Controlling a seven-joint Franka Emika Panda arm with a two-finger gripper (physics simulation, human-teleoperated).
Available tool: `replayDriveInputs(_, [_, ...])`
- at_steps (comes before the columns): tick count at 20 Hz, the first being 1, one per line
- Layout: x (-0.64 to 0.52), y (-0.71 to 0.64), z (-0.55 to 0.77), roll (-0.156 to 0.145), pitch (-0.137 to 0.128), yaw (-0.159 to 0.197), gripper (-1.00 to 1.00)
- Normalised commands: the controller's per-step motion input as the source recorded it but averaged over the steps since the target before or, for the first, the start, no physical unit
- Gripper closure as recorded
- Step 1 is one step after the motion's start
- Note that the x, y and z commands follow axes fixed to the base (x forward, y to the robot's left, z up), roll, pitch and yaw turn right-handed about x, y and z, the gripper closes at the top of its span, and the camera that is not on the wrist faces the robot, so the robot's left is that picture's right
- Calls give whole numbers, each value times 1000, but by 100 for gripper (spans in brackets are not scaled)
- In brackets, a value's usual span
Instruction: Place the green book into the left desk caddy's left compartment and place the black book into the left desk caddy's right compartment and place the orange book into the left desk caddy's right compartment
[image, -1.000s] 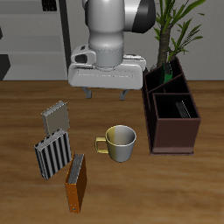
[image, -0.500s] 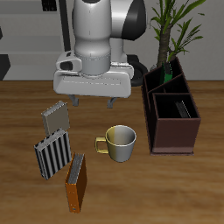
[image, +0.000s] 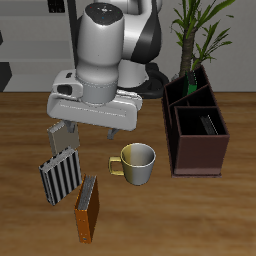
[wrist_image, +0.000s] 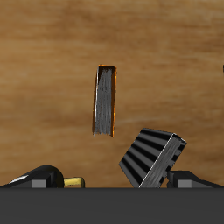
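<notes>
So the tool (image: 85, 131) is hanging over the desk (image: 20, 150) with nothing in it, both fingers spread apart. One fingertip (image: 58, 134) sits right in front of a plain grey book (image: 62, 130) at the back, the other points down just behind the mug (image: 135, 163).

From the wrist camera you look straight down at the orange book (wrist_image: 104, 100) standing on its edge, so you mostly see the grey page block with a thin orange cover line around it. A grey striped book (wrist_image: 151, 157) leans just beside it, apart from it.

In the exterior view that orange book (image: 87, 209) is the thing closest to the desk's front edge, with the striped book (image: 60, 177) tilted right next to it, a little farther back. The mug is cream coloured with a yellowish handle pointing toward the books.

The desk caddy (image: 197, 160) is well off to the side, dark maroon, taller at its far end, with a potted plant (image: 200, 30) behind it. The black book (image: 210, 125) is already inside the right compartment (image: 196, 130), the big squarish section at the lower end, against its outer wall. Can't make out the green book anywhere, the taller sections are too dark to tell what's in them
</notes>
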Motion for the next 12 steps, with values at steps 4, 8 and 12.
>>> replayDriveInputs(4, [196, -236, -54, -19, -11, 13, -100])
replayDriveInputs(8, [172, 19, -26, 14, -19, 6, -100])
replayDriveInputs(12, [313, 85, -71, 18, -33, -6, -100])
